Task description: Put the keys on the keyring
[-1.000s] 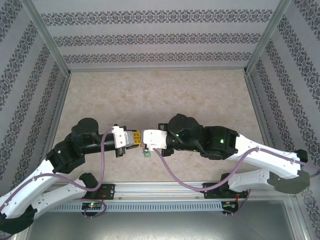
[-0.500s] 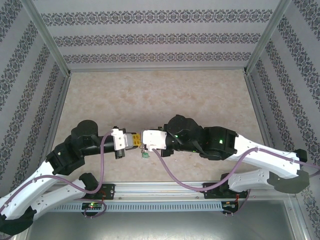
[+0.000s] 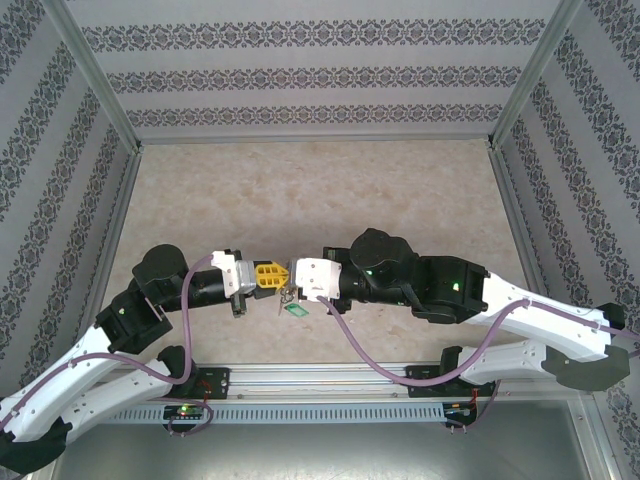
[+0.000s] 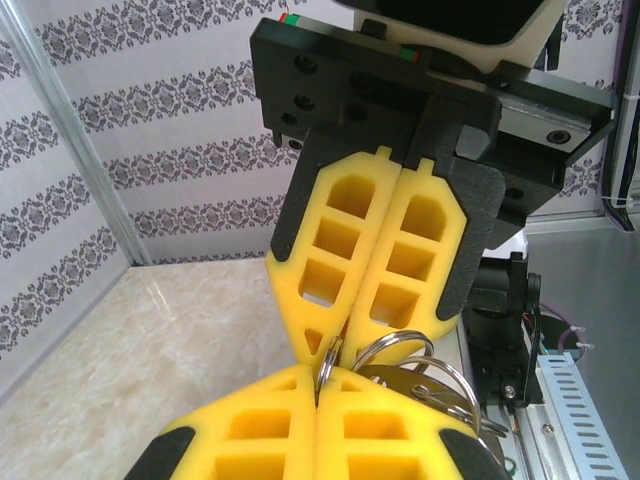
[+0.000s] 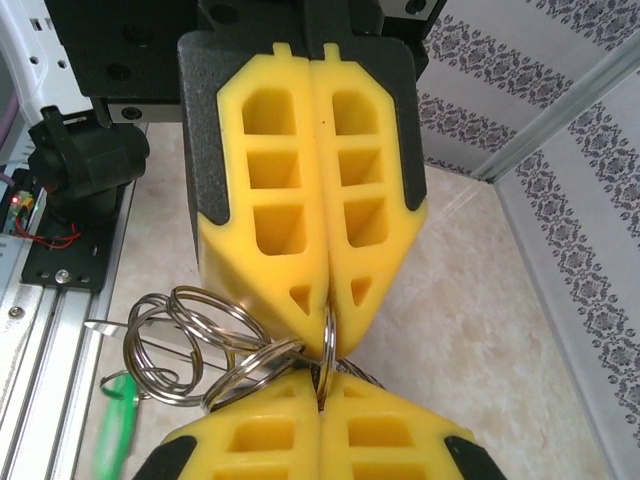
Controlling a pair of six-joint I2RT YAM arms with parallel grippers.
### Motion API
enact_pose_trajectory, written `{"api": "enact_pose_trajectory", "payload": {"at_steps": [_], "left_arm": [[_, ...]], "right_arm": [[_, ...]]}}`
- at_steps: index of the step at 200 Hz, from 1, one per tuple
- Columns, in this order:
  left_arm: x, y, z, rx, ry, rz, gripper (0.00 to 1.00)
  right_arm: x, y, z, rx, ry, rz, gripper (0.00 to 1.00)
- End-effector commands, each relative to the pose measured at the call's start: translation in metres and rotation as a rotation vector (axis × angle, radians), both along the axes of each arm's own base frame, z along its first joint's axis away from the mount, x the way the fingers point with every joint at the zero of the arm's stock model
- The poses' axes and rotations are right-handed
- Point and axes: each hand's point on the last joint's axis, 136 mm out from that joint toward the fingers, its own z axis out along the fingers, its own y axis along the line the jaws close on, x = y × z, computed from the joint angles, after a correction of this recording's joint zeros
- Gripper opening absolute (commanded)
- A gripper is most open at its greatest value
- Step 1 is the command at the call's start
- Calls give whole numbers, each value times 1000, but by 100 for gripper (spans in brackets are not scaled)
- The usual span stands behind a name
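A: Which step now?

B: Seems to be the threading itself. Left gripper [image 4: 318,378] and right gripper [image 5: 320,382] both shut tight, tip against tip, pinching one and the same wire loop among the rings [image 5: 190,335].

A: And the keyring [image 3: 289,296]?

B: Held up between the two tips, above the near part of the table [image 3: 300,190]. Rest of the rings bunched just beside the fingers, green tag [image 3: 296,310] a little lower. Grey body mostly hidden behind the grippers.

A: Key already on?

B: Cannot tell. Hidden, or too small among the rings. Only a thin silver strip [image 5: 105,324] and a flat, rounded brass-coloured plate beside them, maybe the blade and head, maybe not.

A: So what next?

B: Probably hold firm with one gripper and turn or slide with the other, small and slow, along the wire coil. Some danger of slipping with so thin a loop. Better to find the key first, then push.
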Motion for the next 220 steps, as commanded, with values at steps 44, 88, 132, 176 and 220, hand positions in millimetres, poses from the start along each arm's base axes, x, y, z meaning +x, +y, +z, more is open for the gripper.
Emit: {"api": "enact_pose_trajectory", "payload": {"at_steps": [44,88,132,176,220], "left_arm": [[9,11,-44,323,-16,34,15],[11,13,-53,387,-39,26,0],[3,5,-19,169,-51,9,0],[-5,1,20,-80,-51,-22,0],[-14,2,36,-196,-50,-62,0]], "right_arm": [[16,0,-5,-107,-58,-72,0],[19,2,-11,-188,-63,-79,0],[10,4,-2,-84,-27,-46,8],[3,8,1,16,32,-15,21],[6,6,2,30,32,-35,15]]}}
